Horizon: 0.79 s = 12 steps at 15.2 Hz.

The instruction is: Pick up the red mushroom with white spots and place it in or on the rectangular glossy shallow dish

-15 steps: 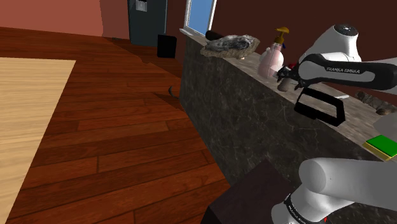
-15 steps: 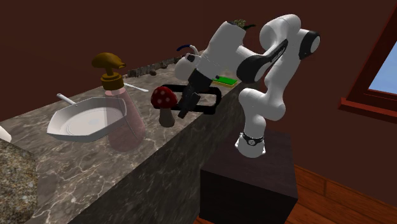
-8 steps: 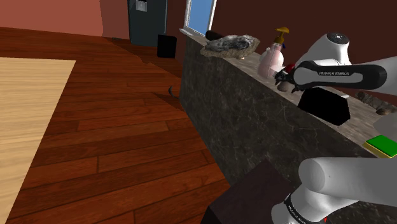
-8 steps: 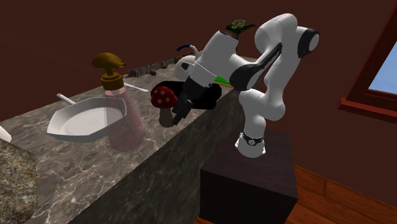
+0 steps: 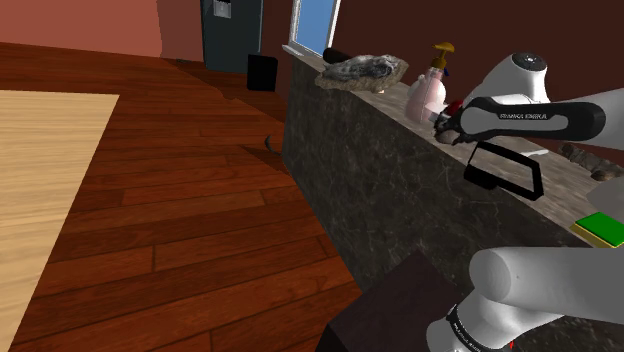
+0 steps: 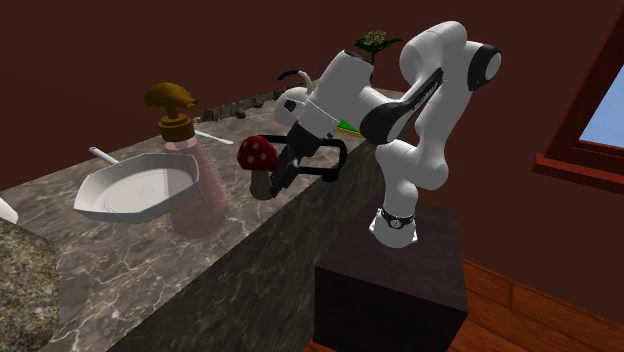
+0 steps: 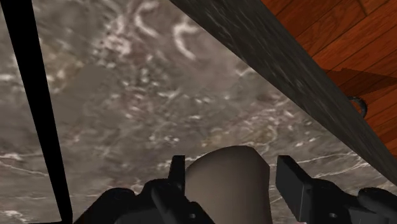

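One mushroom (image 6: 258, 153) with a red, white-spotted cap on a pale stem. It stands upright on the dark marbled surface (image 6: 100, 275), close to the front edge.

Second exterior view:
- The pincer (image 6: 275, 178) sits low against the stem, reaching in from about 2 o'clock. The cap shows at 11 o'clock of the fingertips.
- The white arm (image 6: 345, 85) bends down to it from the dark stand (image 6: 395, 290) at 4 o'clock.
- A pink soap bottle (image 6: 190, 190) with a brown pump stands at 9 o'clock of the mushroom, near it but apart.
- The white shallow dish (image 6: 95, 195), long with cut corners, lies on the same surface. It is farther out at 9 o'clock, and the bottle overlaps its near end.
- The mushroom is outside the dish, with the bottle between them.

Wrist view:
- The pale stem rises between the two black fingers (image 7: 292, 184).
- The fingers stand apart, one on each side of the stem. The finger on the floor side shows a narrow gap to the stem. The other finger sits right at the stem's edge, and I cannot tell whether it touches.
- The stem is not clamped.
- Marbled stone spreads beyond the stem, and red-brown floor planks (image 7: 337, 32) lie past the surface's edge.
- A thin black bar (image 7: 35, 89) slants across beside the fingers.

Shoulder view:
- The bottle stands at 10 o'clock of the hand.
- A green block (image 5: 603, 228) lies on the surface at 4 o'clock of the hand, well apart.
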{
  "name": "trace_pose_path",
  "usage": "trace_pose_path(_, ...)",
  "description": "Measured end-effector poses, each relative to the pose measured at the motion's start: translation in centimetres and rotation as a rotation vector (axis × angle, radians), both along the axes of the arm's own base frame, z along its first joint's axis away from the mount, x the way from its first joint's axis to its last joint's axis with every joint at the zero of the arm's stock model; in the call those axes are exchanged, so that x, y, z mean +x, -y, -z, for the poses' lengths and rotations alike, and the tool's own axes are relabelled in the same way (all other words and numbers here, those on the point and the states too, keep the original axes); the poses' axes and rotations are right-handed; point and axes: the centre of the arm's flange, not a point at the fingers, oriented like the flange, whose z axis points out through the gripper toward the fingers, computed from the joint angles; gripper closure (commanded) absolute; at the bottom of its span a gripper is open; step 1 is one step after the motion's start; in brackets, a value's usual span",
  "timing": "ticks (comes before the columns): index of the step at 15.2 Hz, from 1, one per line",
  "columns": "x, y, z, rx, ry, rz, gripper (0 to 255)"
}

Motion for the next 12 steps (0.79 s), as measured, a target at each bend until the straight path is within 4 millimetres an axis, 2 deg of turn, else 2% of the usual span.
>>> trace_pose_path(8,0.0,0.0,0.0,0.0,0.0,0.0,255)
trace_pose_path(9,0.0,0.0,0.0,0.0,0.0,0.0,0)
trace_pose_path(11,0.5,-0.4,0.0,-0.052,-0.009,0.009,0)
trace_pose_path(12,1.1,-1.1,-0.4,-0.158,-0.029,0.018,0)
